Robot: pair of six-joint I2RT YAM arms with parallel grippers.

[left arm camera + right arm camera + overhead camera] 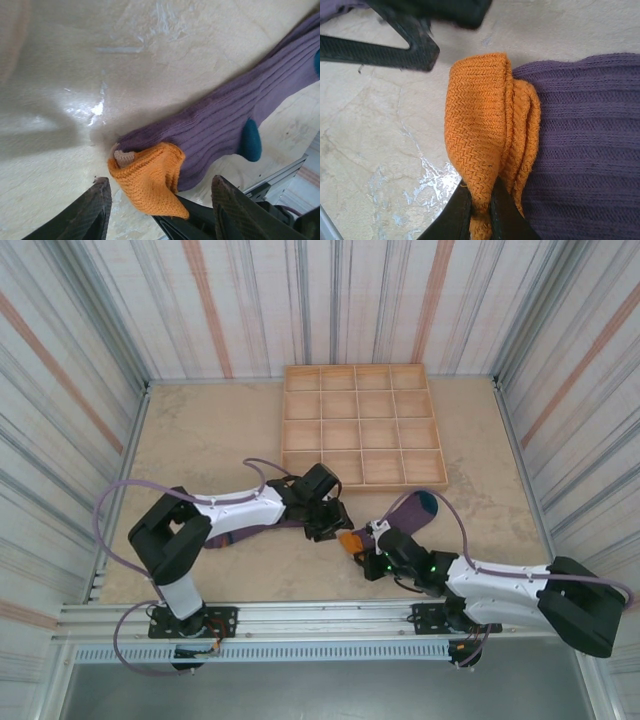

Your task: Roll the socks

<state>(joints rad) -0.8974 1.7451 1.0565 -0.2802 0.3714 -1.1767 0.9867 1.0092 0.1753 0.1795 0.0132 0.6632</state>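
Right gripper (480, 202): jaws closed, pinching the folded orange cuff (485, 125) of the sock (585, 150). In the right wrist view the cuff stands bunched in layers straight out of the jaws, purple ribbed body directly to its right. Left gripper (161, 184): jaws open about halfway, one finger either side of the same cuff. In the left wrist view both fingers (95, 210) are apart from the knit with bare table (75, 75) showing in the gaps, so no grip there. A small peach bit (124, 157) pokes out at the cuff's upper left edge; can't tell what it belongs to. Sock lies flat on the table, unrolled, body running from the cuff up to the right, teal heel (250, 140) on its lower edge. Top view: the two grippers meet nose to nose near table centre, just in front of the wooden tray (360, 425), left gripper (328, 523) on the left, right gripper (368, 546) on the right, cuff between them. The sock arcs from there toward the tray's near right corner, with a teal patch (428, 502) at its far end. A second purple sock (228, 539) lies under the left arm, mostly covered, unrolled as far as visible.
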